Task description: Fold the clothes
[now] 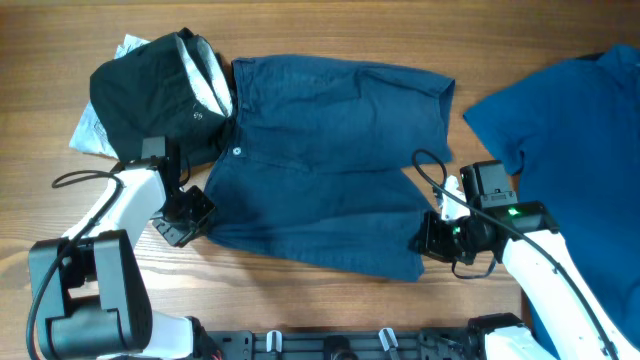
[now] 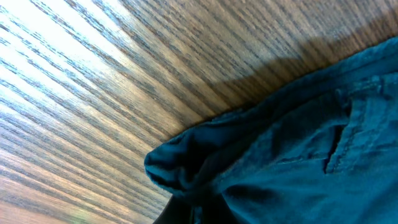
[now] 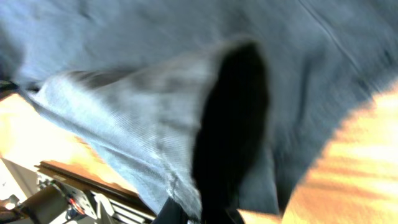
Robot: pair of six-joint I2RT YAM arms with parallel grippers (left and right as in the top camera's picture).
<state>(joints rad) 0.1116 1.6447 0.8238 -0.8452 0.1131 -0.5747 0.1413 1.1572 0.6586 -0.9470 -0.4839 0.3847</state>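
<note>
Blue shirt (image 1: 570, 120): cut off by the right edge of the overhead view, lower part hidden behind the right arm. Shorts (image 1: 320, 160): waistband corner hidden under the black garment (image 1: 150, 90); button (image 1: 237, 152) too small for detail. Left gripper (image 1: 185, 218): fingertips hidden overhead; the left wrist view shows only a dark sliver at its bottom edge, jaw stance unreadable. Right gripper (image 1: 432, 238): fingertips covered by cloth; right wrist view blurred, jaw stance unreadable.

No legible text, no labels — nothing readable
</note>
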